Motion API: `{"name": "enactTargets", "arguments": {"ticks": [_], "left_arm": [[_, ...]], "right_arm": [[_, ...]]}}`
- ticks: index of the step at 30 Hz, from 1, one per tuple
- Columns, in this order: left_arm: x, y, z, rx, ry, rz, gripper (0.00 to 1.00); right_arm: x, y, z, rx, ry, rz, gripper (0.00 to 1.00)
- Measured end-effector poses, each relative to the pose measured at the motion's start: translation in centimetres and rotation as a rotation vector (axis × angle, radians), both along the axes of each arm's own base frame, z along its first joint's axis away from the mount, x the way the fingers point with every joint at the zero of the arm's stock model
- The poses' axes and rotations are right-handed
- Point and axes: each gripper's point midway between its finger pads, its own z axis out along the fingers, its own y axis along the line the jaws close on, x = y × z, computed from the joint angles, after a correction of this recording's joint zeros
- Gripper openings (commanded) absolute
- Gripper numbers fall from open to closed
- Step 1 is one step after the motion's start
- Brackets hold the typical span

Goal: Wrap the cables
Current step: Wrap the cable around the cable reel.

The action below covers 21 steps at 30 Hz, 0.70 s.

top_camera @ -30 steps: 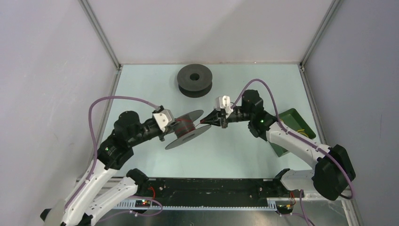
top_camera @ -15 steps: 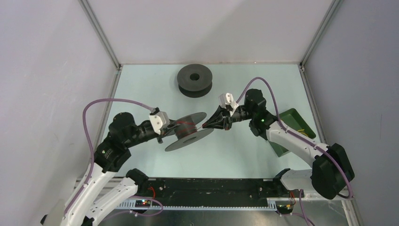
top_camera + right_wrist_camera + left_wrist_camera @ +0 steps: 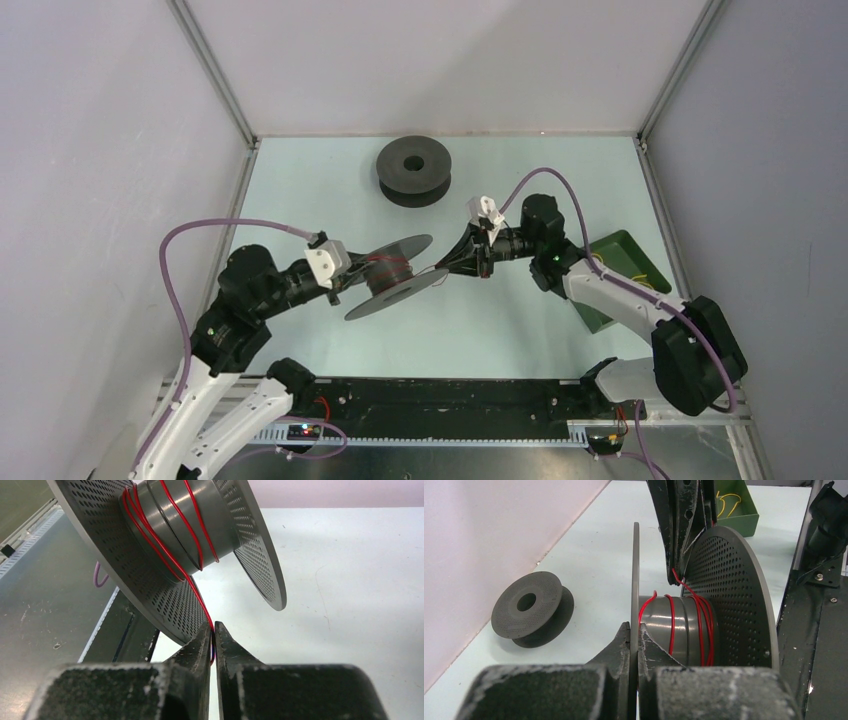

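Flange of wound spool clamped by left gripper, right gripper seemingly nipping red cable, spare spool beyond.

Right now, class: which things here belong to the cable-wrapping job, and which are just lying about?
In the job: red cable, held spool, left hand, right hand.
Lying about: spare spool, green bin around the yellow cable.

Pale mint counter, soft even light. Plain pale grey walls at back and both sides, aluminium posts at the back corners. Black rail along near edge, grey metal plate below it
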Motion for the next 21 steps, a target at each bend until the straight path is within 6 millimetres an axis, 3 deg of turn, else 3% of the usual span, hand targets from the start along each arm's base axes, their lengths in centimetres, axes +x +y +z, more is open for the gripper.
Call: {"name": "enactTargets", "arguments": {"ticks": [5,9,15,21], "left_arm": [[-0.1,-0.1,0.1,-0.012,0.012,-0.003,0.0],[-0.2,-0.4,1.0,-0.053,0.009,-0.014,0.0],[-0.5,-0.7,3.2,-0.178,0.015,-0.013,0.0],[-0.8,-1.1,4.1,-0.307,0.06,-0.019,0.0]], "right_arm": [[-0.2,0.2,-0.4,0.029,0.001,0.001,0.11],[-0.1,0.7,-0.3,0.061,-0.006,0.009,0.05],[-0.5,1.4,1.3,0.151,-0.066,0.03,0.01],[-1.2,1.7,3.2,0.228,-0.117,0.033,0.01]]}}
